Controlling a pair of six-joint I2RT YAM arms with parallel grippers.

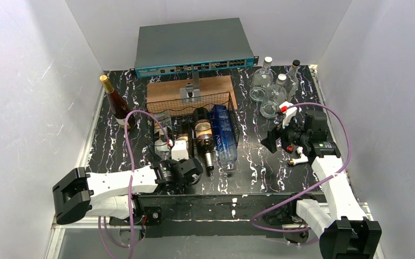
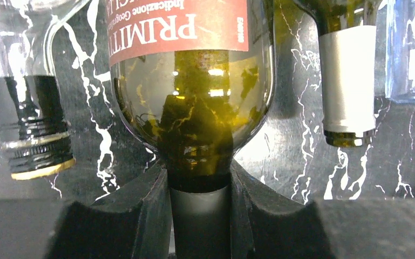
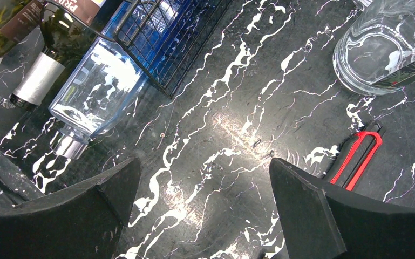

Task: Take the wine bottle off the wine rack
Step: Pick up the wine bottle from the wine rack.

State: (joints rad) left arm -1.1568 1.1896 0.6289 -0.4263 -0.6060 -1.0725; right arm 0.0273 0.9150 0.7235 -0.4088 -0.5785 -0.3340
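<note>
The left hand [image 2: 198,181] is clenched on the neck of the wine bottle [image 2: 194,108], which lies on its side in the wine rack [image 1: 194,102] with its neck pointing toward the arms. The right hand [image 3: 204,172] is released, jaws wide, over bare worktop [image 1: 256,162] well apart from the rack. Hazard one: the grip sits on the narrow, smooth, foil-covered neck while the heavy body extends ahead of it, so on lifting the bottle may tip downward or slide out of the grip. Hazard two: a clear bottle with a black cap [image 2: 32,135] lies just beside it on one side and a second dark bottle [image 2: 348,81] on the other, so a skewed pull may knock or roll either. Hazard three: dragging without lifting may catch the wire cradle and haul the light rack forward. Hazard four: the purple cable [image 1: 132,135] loops near the rack and may snag. The worktop is black with white marble veining, glossy and probably slick. White walls close it in on three sides. A network switch [image 1: 194,46] and a wooden board [image 1: 162,91] stand behind the rack, an upright bottle [image 1: 116,102] to its left and clear glass flasks [image 1: 267,86] to its right.
</note>
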